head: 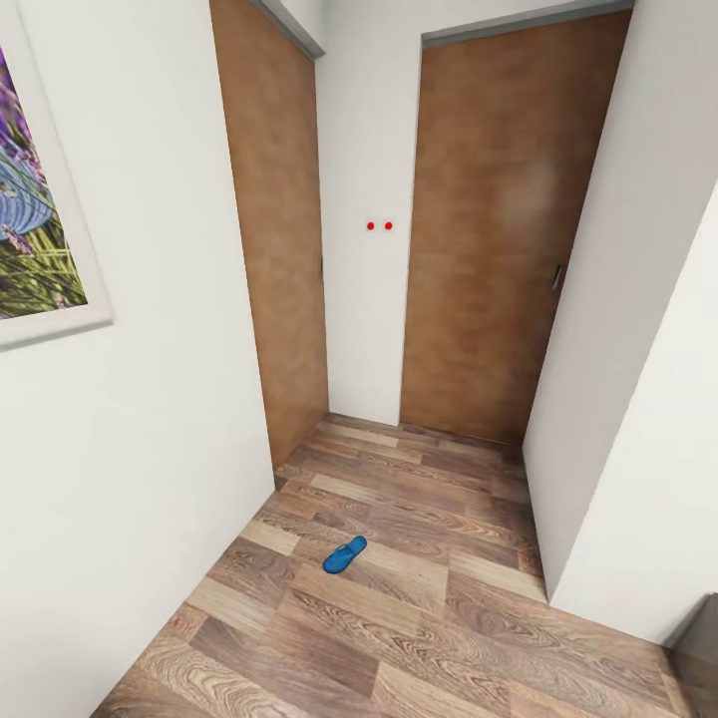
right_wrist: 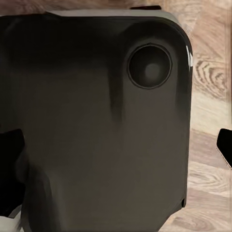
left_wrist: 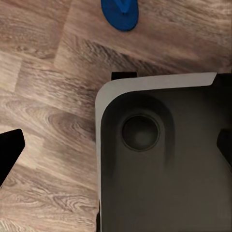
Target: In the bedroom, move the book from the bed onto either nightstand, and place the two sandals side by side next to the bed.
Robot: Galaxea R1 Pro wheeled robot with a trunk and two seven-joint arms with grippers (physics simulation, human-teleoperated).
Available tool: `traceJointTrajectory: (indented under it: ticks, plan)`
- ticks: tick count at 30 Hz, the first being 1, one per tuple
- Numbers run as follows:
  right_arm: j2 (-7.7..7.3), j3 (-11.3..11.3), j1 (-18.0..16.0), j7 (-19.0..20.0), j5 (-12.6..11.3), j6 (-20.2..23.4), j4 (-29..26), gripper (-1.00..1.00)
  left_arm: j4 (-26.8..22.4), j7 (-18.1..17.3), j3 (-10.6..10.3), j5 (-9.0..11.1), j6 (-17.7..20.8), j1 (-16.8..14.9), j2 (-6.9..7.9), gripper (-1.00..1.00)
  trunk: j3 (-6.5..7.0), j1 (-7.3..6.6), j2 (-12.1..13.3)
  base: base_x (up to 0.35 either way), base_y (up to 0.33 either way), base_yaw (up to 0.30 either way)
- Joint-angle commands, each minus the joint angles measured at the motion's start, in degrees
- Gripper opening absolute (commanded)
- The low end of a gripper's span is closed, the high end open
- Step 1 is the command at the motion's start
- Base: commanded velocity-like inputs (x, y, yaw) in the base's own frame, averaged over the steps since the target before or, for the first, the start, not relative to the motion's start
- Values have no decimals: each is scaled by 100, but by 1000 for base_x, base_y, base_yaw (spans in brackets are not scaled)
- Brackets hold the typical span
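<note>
One blue sandal (head: 345, 554) is lying flat on the wood-plank floor (head: 419, 618) of a narrow hallway, well short of two closed brown doors (head: 494, 229) and near the white left wall (head: 150, 479) that is carrying a framed picture (head: 35, 199). Left wrist view is catching the sandal's end (left_wrist: 120, 13) beyond the robot's dark base (left_wrist: 164, 159). Both grippers' states: cannot tell, only dark finger edges are showing.

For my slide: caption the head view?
One blue sandal lies on a wood-plank floor before two closed brown doors.
</note>
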Motion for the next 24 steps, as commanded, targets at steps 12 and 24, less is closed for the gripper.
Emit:
traceJointTrajectory:
  ticks: [12, 24]
  plan:
    - [-255, -111, -2, -117, -106, 37, -1267, 100, -608, -11, 354, 761, 533, -252, 69, 100, -5, 0, -2, 0, 0, 0]
    - [-247, -187, -879, -409, -906, 1207, -2319, 100, -1212, -10, 396, 1211, 2326, -1418, 49, 100, -5, 0, -2, 0, 0, 0]
